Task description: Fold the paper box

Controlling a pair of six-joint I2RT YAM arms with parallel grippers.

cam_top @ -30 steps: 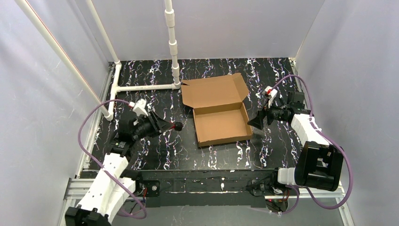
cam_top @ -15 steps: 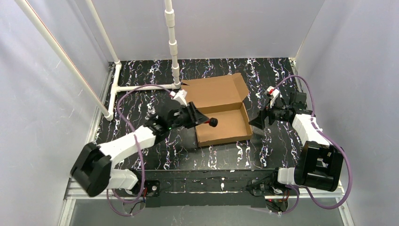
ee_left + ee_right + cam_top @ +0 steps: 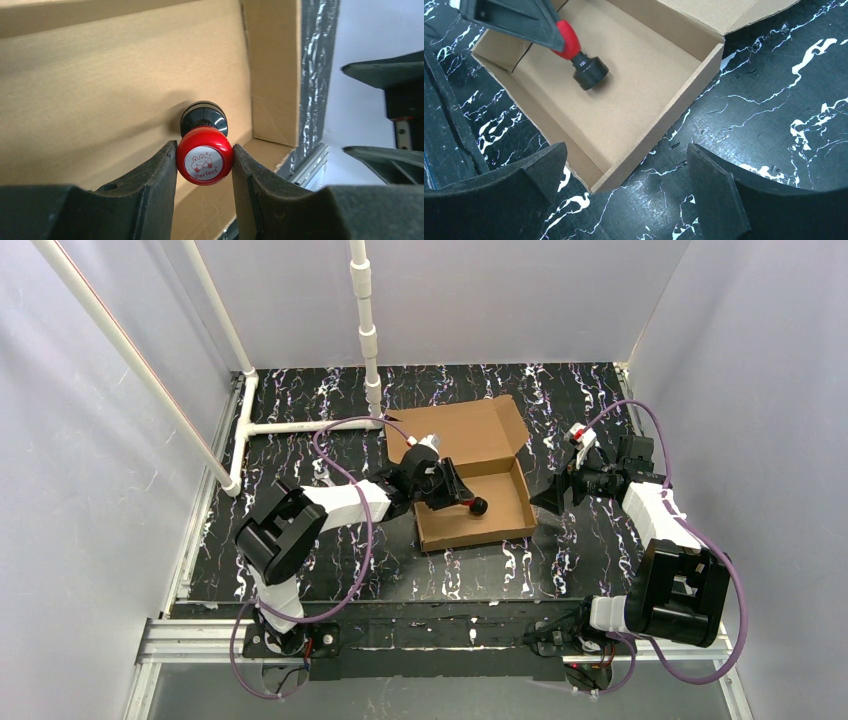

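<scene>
The black white-veined tabletop (image 3: 300,440) has open room left of the box and in front of it. White plastic pipes (image 3: 300,426) border its far left. The plain brown cardboard box (image 3: 495,505) sits mid-table as a shallow tray, its walls standing and its hinged lid (image 3: 460,435) laid back open toward the far side. My right pincer (image 3: 624,165) is spread wide with nothing in it, low just outside the box's right wall near the front corner. My left pincer (image 3: 205,161) reaches over the left wall into the tray, clamped partway on a small red-handled stamp (image 3: 586,70) with a round black base. The base is down at the tray floor; whether it touches I cannot tell.
</scene>
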